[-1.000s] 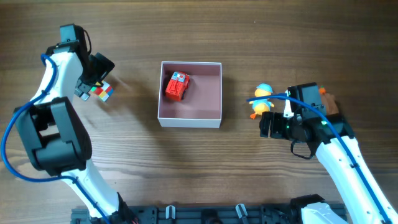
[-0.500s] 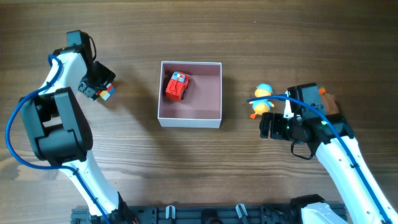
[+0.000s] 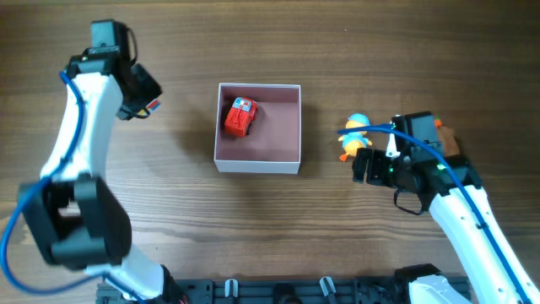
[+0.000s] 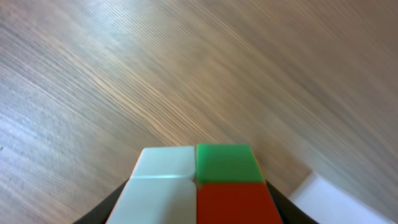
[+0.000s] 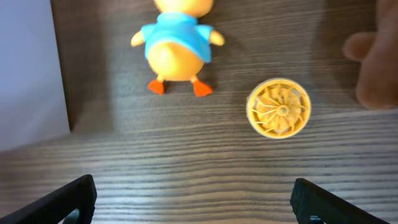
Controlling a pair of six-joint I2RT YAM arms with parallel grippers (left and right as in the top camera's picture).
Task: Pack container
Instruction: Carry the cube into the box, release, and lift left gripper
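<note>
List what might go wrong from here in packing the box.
The multicoloured puzzle cube hangs in the left gripper over the wooden table, left of the white-walled, pink-floored square box; an early release would leave it outside.
The red toy car lies in the box's far-left part, nearest the cube, which might land on it.
The open right gripper faces a blue-shirted yellow duck toy and a yellow ribbed disc lying close together; grabbing one may knock the other.

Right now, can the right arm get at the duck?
Probably yes. Its tool is open, and the duck lies just ahead with nothing between them; only a yellow disc sits off to one side.
</note>
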